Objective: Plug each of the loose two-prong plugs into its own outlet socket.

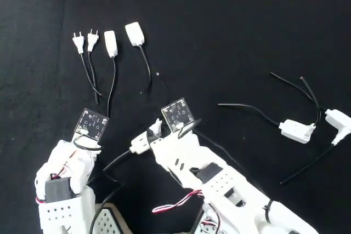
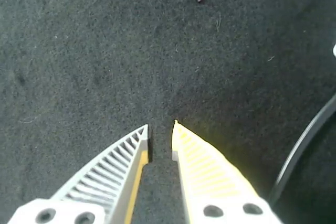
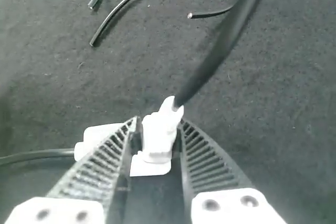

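My right gripper [image 3: 156, 129] is shut on a white two-prong plug [image 3: 159, 136], whose black cable [image 3: 220, 40] runs away from it. A white socket piece [image 3: 88, 144] lies just outside one finger, and a cable leaves it sideways. From above, that plug [image 1: 155, 130] and socket [image 1: 140, 144] sit at the tip of the right arm near the table's middle front. My left gripper [image 2: 160, 126] hovers over bare black cloth, slightly open with nothing between its fingers. Two loose plugs [image 1: 85, 40] and two white sockets [image 1: 122, 38] lie in a row at the far left.
Two more white sockets [image 1: 296, 131], each with a white plug [image 1: 338, 121] in it, lie at the right with their black cables looping around them. Loose cable ends [image 3: 121, 6] lie ahead of the right gripper. A cable [image 2: 302, 153] curves beside the left gripper. A black cloth [image 1: 230, 42] covers the table.
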You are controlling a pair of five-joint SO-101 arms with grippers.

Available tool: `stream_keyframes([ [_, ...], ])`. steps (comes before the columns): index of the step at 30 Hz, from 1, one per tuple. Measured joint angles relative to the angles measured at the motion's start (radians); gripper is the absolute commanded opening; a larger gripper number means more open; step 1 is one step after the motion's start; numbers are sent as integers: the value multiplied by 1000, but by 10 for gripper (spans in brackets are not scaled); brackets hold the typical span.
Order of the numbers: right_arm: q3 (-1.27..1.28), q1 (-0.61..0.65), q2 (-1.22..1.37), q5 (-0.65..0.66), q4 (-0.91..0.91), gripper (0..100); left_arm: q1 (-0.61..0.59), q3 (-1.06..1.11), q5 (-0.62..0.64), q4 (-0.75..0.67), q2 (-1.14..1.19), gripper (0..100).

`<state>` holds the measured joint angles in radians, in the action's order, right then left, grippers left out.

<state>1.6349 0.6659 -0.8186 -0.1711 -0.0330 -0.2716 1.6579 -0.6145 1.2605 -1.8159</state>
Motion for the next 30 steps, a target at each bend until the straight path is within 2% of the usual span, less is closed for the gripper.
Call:
stream_keyframes([
  [15, -20, 0, 15, 35, -5, 76, 0, 0, 0, 0, 0, 88],
  [20, -48, -55, 11, 37, -12, 76, 0, 0, 0, 0, 0, 88],
  [27, -98, -60, -12, 37, -133, 70, 0, 0, 0, 18, 0, 88],
  [30, -100, -38, -61, 37, -187, 8, 0, 0, 0, 20, 0, 88],
])
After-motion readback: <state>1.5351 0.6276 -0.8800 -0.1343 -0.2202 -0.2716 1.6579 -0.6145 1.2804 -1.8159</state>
